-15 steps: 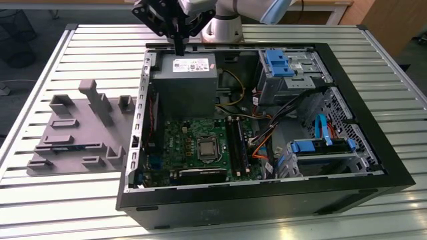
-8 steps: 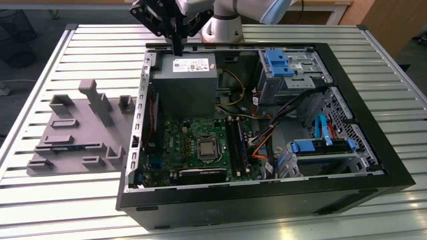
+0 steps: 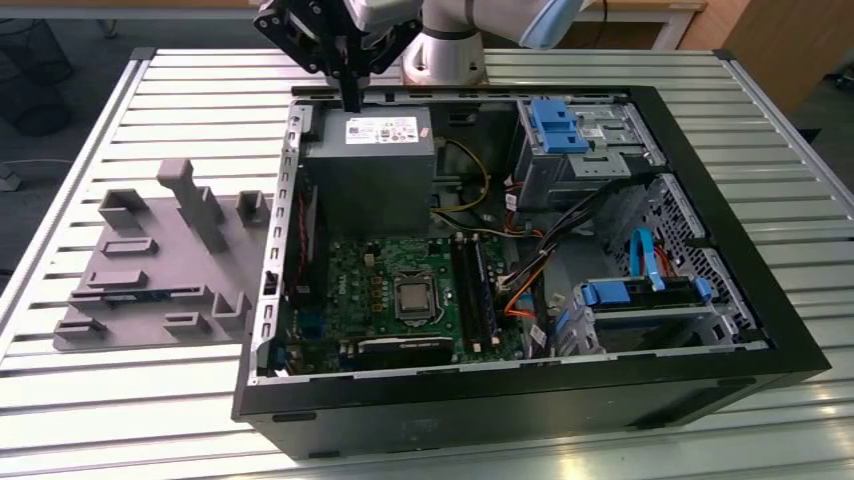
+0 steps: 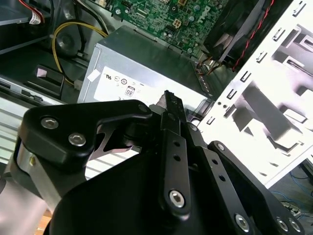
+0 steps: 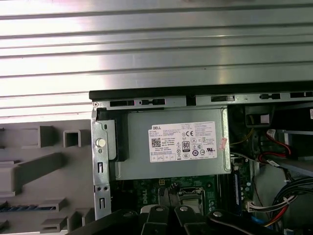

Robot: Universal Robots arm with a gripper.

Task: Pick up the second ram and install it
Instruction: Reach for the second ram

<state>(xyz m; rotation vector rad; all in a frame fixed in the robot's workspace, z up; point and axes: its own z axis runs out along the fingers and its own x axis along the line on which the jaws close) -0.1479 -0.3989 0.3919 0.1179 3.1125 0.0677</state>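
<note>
Above the case (image 3: 534, 410) rear wall, by the power supply (image 3: 367, 175), tool (image 3: 352, 104) seemingly pressed together, grey tray (image 3: 147, 270) alongside

The motherboard (image 3: 380, 280) is green, the power supply (image 3: 367, 175) grey, the case (image 3: 534, 405) black.

The arm (image 3: 447, 55) is silver-grey, with rounded tubular joints and a pale blue cap (image 3: 550, 22) on one of them. Its gripper (image 3: 352, 98) is matte black, built of angular linkage plates around a long flat centre bar, pinned with bright silver socket-head screws (image 4: 176, 197).
</note>
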